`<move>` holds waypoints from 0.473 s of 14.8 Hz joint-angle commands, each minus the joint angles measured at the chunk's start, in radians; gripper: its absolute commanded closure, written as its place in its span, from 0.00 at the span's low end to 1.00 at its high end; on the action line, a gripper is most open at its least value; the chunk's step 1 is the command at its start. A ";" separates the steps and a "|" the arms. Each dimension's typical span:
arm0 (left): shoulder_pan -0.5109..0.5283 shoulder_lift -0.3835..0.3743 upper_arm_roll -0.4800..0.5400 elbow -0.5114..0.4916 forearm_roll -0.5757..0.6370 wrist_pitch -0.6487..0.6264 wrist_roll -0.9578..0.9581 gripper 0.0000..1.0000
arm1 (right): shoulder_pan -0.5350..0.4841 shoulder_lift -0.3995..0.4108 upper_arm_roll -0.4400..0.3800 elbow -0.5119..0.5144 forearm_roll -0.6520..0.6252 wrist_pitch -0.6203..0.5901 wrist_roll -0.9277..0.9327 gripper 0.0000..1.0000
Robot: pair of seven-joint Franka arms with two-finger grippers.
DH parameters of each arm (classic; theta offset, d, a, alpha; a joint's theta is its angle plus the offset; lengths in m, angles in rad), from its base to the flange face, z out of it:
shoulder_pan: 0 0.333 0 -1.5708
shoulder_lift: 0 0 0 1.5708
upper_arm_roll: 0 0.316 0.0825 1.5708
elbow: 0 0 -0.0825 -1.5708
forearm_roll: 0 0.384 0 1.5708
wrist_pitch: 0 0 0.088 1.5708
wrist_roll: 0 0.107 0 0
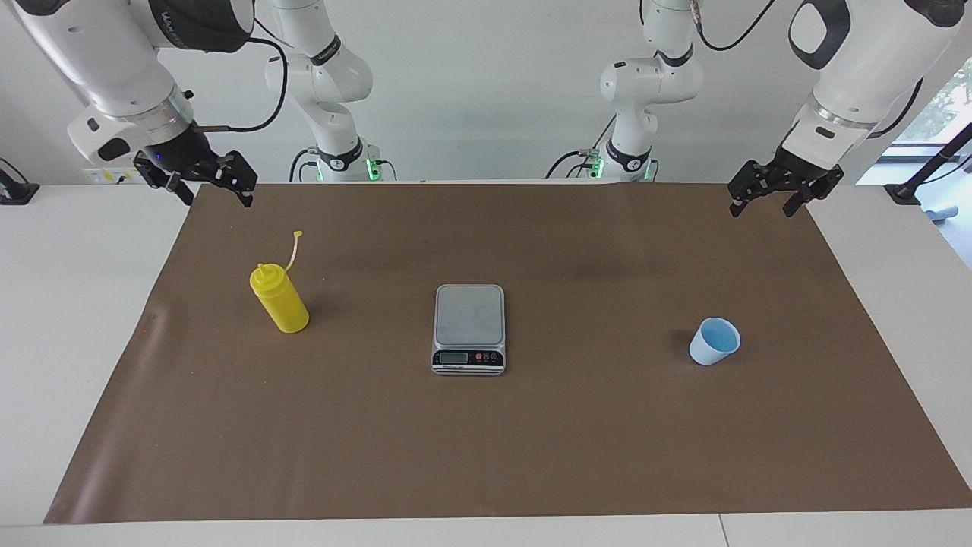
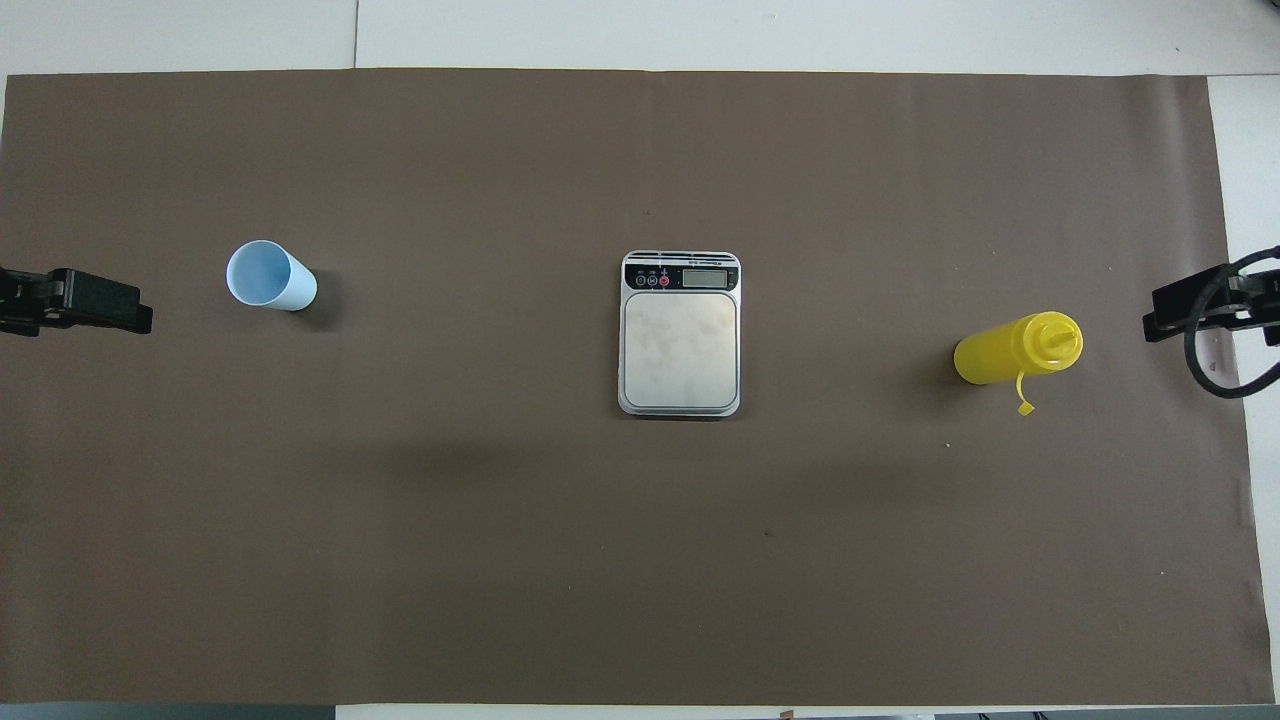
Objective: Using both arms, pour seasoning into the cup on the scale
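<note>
In the facing view the scale (image 1: 468, 328) sits mid-frame, the seasoning bottle (image 1: 279, 299) standing at its left, the cup (image 1: 714, 341) at right, apparently upright.

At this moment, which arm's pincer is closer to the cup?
Left. The left pincer hangs open over the mat's edge at the cup's end of the table. The right pincer, also open, waits at the other end, near the yellow bottle.

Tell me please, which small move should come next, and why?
Probably the left gripper should come down to the cup, which stands on the brown mat toward the left arm's end, not yet on the scale. Both grippers are open and hold nothing; the yellow bottle waits near the right gripper.
</note>
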 commanded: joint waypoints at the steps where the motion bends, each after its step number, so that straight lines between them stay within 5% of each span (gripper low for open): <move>1: 0.003 -0.027 0.000 -0.019 0.005 -0.017 0.002 0.00 | -0.004 -0.016 0.008 -0.016 -0.004 0.010 0.010 0.00; 7: 0.005 -0.030 0.000 -0.040 0.005 0.012 0.004 0.00 | -0.010 -0.016 0.006 -0.019 -0.002 0.008 0.015 0.00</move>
